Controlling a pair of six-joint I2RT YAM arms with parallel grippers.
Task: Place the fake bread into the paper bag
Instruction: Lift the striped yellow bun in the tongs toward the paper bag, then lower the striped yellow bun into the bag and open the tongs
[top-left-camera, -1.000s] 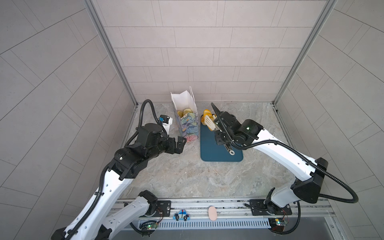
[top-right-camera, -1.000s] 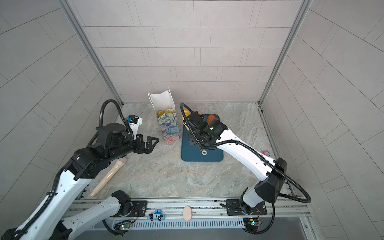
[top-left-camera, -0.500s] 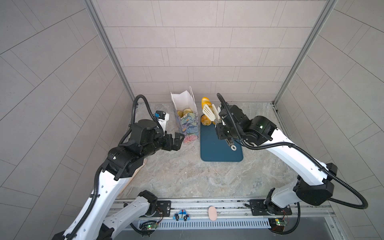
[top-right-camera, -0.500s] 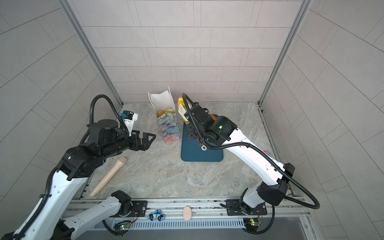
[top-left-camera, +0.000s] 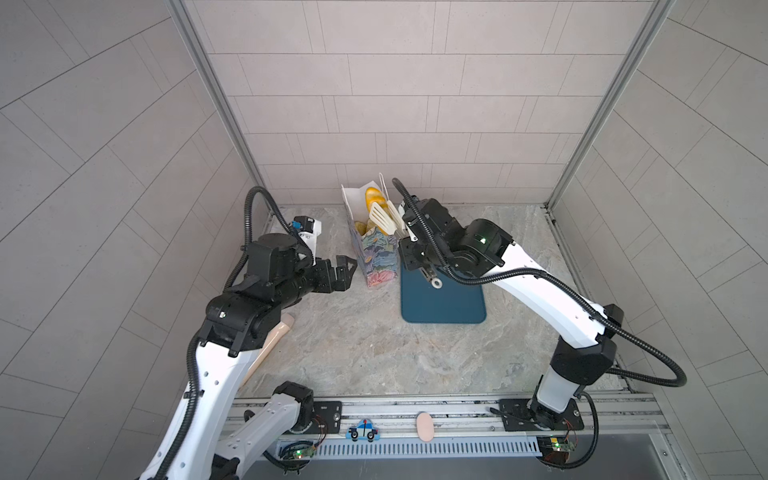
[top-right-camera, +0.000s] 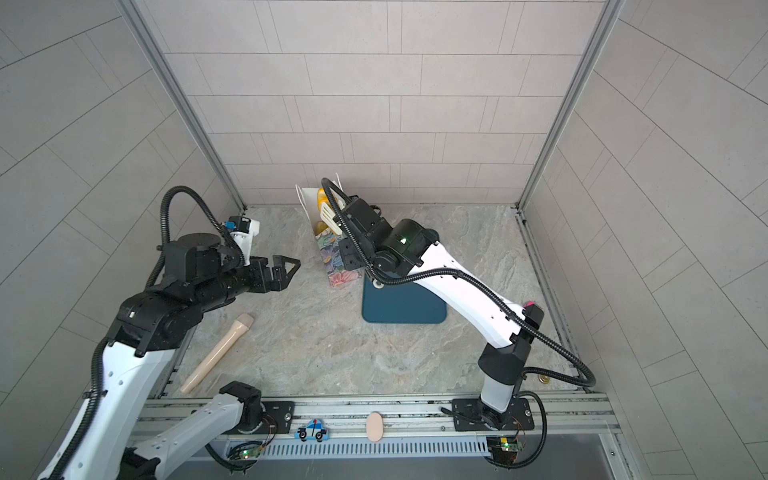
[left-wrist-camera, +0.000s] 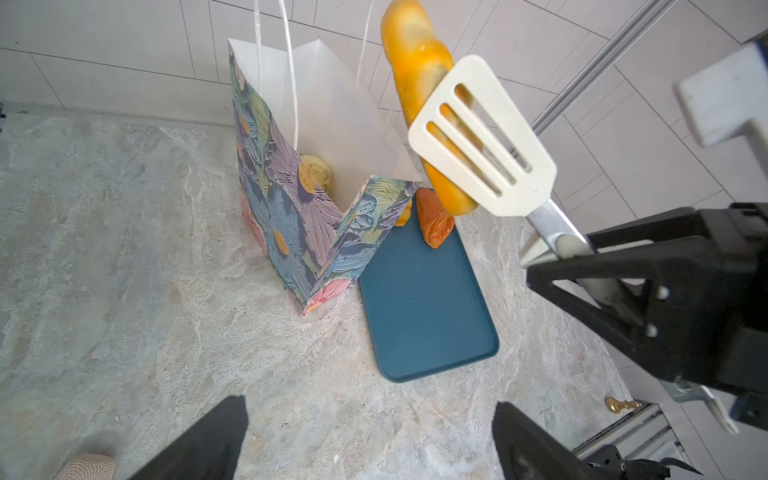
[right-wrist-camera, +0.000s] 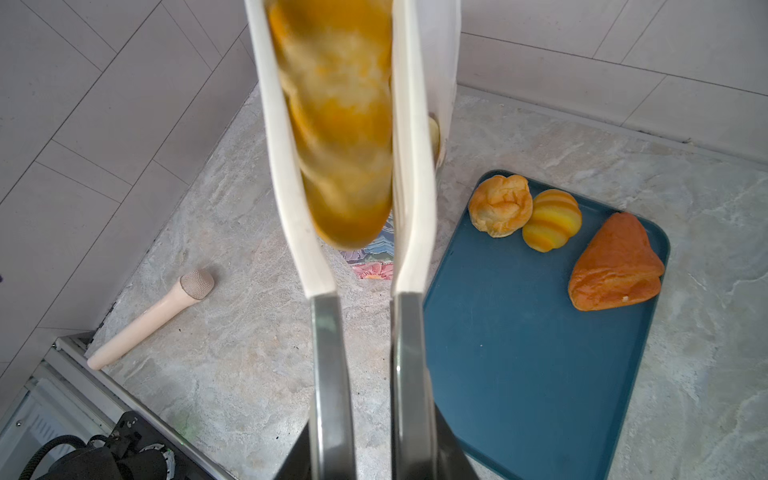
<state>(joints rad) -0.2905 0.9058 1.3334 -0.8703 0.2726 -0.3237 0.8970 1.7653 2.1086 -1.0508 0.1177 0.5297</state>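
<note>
The flowered paper bag (top-left-camera: 376, 257) (top-right-camera: 332, 257) (left-wrist-camera: 291, 216) stands open at the back of the table. My right gripper (top-left-camera: 415, 249) (right-wrist-camera: 372, 449) is shut on the steel handles of white slotted tongs (top-left-camera: 380, 218) (left-wrist-camera: 482, 137). The tongs clamp a long golden piece of fake bread (top-left-camera: 372, 197) (left-wrist-camera: 415, 75) (right-wrist-camera: 340, 124) above the bag's mouth. A pale roll (left-wrist-camera: 318, 172) lies inside the bag. A puffy roll (right-wrist-camera: 500, 203), a striped roll (right-wrist-camera: 550, 220) and an orange-brown triangular piece (right-wrist-camera: 615, 264) sit on the blue tray (right-wrist-camera: 519, 353) (top-left-camera: 442, 303). My left gripper (top-left-camera: 347, 270) (left-wrist-camera: 370, 415) hangs open left of the bag.
A beige toy microphone (top-right-camera: 216, 353) (right-wrist-camera: 153, 318) lies at the left under my left arm. A toy car (top-left-camera: 363, 430) and a beige oval (top-left-camera: 424, 426) sit on the front rail. A small brass piece (top-right-camera: 543, 380) rests at the right front corner.
My right arm has lifted the tongs with the long bread off the tray's far end and carried it left, above the bag's mouth. My left gripper has drawn back slightly from the bag.
</note>
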